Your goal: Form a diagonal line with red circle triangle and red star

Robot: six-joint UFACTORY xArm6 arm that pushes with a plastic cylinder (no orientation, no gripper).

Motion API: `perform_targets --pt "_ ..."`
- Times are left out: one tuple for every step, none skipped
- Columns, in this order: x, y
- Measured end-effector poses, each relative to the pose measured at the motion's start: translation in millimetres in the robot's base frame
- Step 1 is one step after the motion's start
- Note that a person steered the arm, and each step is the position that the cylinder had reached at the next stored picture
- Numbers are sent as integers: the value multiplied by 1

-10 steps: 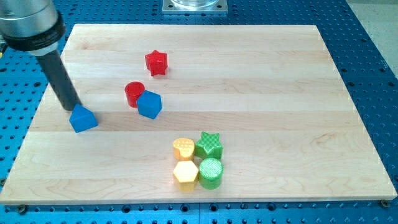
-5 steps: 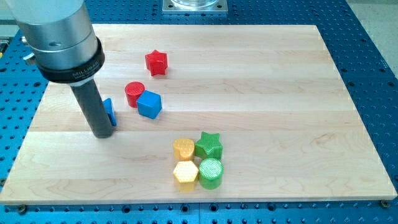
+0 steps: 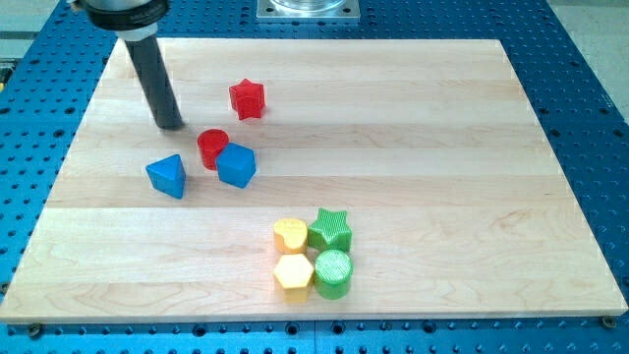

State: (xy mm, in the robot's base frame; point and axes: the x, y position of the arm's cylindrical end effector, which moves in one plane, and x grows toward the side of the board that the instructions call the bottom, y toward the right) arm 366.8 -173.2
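The red star [image 3: 247, 98] lies near the board's top middle-left. The red circle [image 3: 212, 147] sits below and left of it, touching the blue cube [image 3: 236, 164] at its lower right. The blue triangle [image 3: 167, 176] lies left of the red circle, a small gap apart. My tip [image 3: 171, 125] rests on the board above the blue triangle and up-left of the red circle, touching no block.
A tight cluster sits at the lower middle: yellow heart-like block [image 3: 290, 235], green star [image 3: 331, 230], yellow hexagon [image 3: 293, 274], green circle [image 3: 333, 272]. The wooden board [image 3: 442, 147] lies on a blue perforated table; a metal mount [image 3: 307, 9] sits at the top edge.
The blue triangle has been pushed right toward the red circle. My tip went from the triangle's left, round below it, then up to above it.
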Motion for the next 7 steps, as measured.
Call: perform_targets --pt "-7 62" --pt "-8 75" --pt "-8 91" --pt "-8 91" --pt "-8 43" --pt "-21 39" --pt "-33 73"
